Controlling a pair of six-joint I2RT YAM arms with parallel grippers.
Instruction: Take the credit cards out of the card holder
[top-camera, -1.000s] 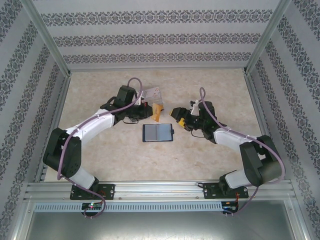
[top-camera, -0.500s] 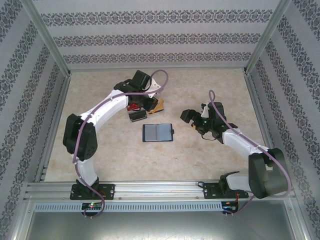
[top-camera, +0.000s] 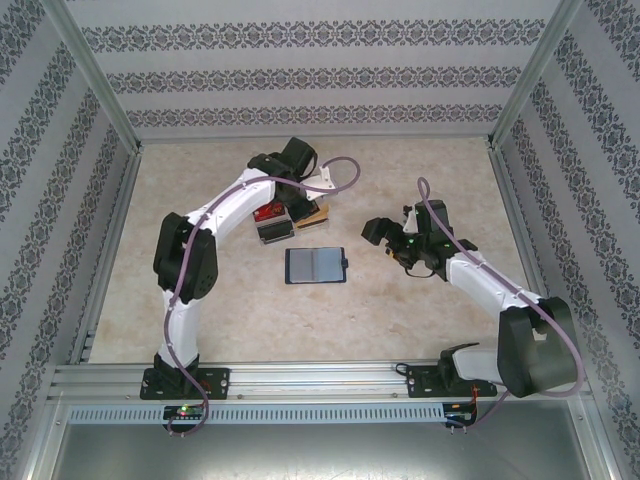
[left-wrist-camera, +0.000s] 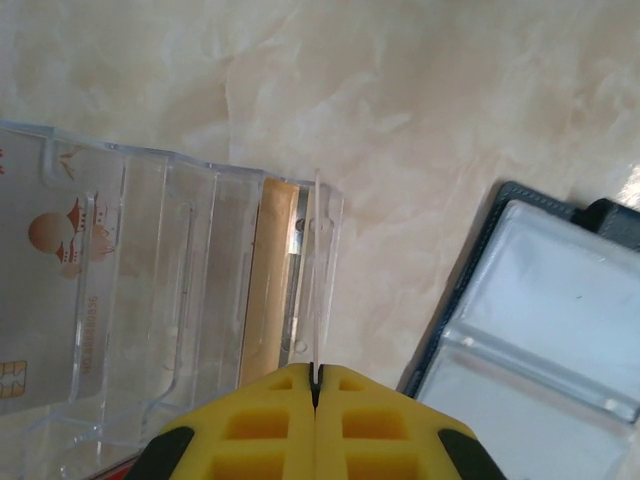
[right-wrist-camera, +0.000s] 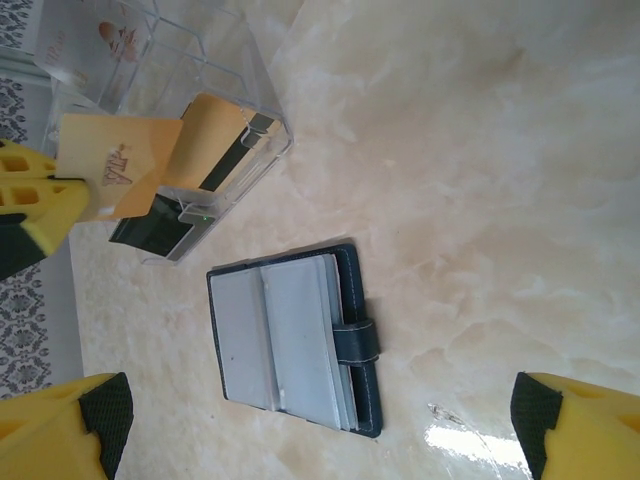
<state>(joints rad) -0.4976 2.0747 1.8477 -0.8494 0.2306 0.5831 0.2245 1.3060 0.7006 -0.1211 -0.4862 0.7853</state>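
Note:
The card holder (top-camera: 316, 265) lies open on the table, navy with clear sleeves (right-wrist-camera: 285, 335) and a closure tab; its corner also shows in the left wrist view (left-wrist-camera: 540, 300). My left gripper (top-camera: 307, 207) is shut on the orange-gold card (right-wrist-camera: 120, 165), holding it over the end of a clear rack (top-camera: 276, 226). That card appears edge-on (left-wrist-camera: 316, 270) between the left gripper's (left-wrist-camera: 315, 375) yellow fingers. In the rack are a red card (top-camera: 268, 212), a white-pinkish card (left-wrist-camera: 50, 300) and a dark card (right-wrist-camera: 150, 235). My right gripper (top-camera: 385, 240) hangs open right of the holder, empty (right-wrist-camera: 315, 435).
The clear slotted rack (left-wrist-camera: 170, 270) stands behind and left of the holder; a gold surface with a black stripe (right-wrist-camera: 215, 130) shows in its end slot. Patterned walls and metal rails ring the beige table (top-camera: 420, 180). Bare table lies in front of the holder.
My left arm has swung back and to the right over the rack with the orange-gold card. My right gripper drew away to the right and has moved only slightly for the last half second.

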